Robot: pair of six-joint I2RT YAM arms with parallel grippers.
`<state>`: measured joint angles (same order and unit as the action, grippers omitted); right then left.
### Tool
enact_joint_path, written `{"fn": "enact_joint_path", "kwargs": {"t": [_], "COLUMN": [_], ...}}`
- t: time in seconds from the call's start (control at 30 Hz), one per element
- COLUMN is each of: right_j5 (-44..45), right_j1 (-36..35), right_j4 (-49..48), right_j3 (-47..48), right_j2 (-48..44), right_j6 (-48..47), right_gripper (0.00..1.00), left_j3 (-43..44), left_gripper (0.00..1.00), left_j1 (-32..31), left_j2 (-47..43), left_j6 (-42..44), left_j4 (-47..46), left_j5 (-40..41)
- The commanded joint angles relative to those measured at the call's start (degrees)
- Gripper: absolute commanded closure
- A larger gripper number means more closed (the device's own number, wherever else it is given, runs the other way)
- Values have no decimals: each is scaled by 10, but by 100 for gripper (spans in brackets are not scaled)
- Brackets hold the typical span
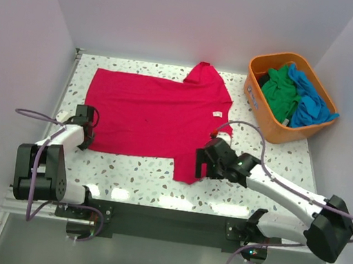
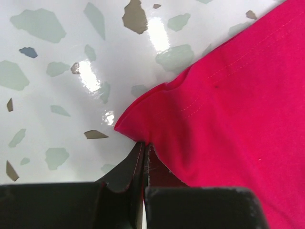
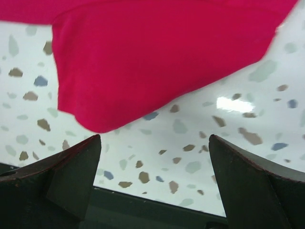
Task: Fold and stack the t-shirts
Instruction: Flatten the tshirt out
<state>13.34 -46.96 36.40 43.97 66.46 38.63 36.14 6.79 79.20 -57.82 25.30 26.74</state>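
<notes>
The crimson red cotton t-shirt [image 1: 153, 112] lies spread flat across the middle of the table, neck toward the right. The left gripper [image 2: 144, 148] is pinched tight on the shirt's near-left hem corner. The right gripper [image 3: 155, 140] stands wide apart and holds nothing, hovering just off the folded-looking red sleeve [image 3: 157, 62] at the near edge. The main risk, as I judge it, is the left pinch: it seems to hold only the tip of the corner, so a quick lift could let the cloth slip free. If the left arm pulls alone, the shirt may drag and bunch rather than fold (the glossy top would let it slide). The right fingers could also catch just one layer of the sleeve, or scrape the surface when closing. The white table with grey and brown speckles [image 1: 276, 165] is shiny and flat, enclosed by plain pale walls [image 1: 179, 15]. An orange plastic basket [image 1: 263, 114] at the far right holds the green t-shirt [image 1: 279, 93] and the bright blue t-shirt [image 1: 310, 104], both crumpled.
</notes>
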Motion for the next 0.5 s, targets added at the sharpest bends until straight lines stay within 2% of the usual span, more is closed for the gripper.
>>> {"fn": "enact_joint_path", "kwargs": {"t": [0.0,0.07,0.23,0.33,0.47], "right_j5": [1,19,47,57,84], "right_j1": [-56,-80,-88,-88,-88], "right_j4": [-26,-38,-105,-141,-125], "right_j3": [-1,-3,-17,-19,-32], "right_j2": [39,54,104,137,153], "right_j6": [71,99,121,132,162], "right_gripper": [2,5,14,23,37], "left_j3": [-31,-37,-43,-41,-40], "left_gripper": [100,100,100,100,100], "left_j1": [5,5,5,5,5], "left_j2": [32,20,1,1,2], "left_j6": [3,3,2,3,4], "left_j4": [-5,-5,-3,0,5], "left_j5": [-56,-48,-45,-42,-38]}}
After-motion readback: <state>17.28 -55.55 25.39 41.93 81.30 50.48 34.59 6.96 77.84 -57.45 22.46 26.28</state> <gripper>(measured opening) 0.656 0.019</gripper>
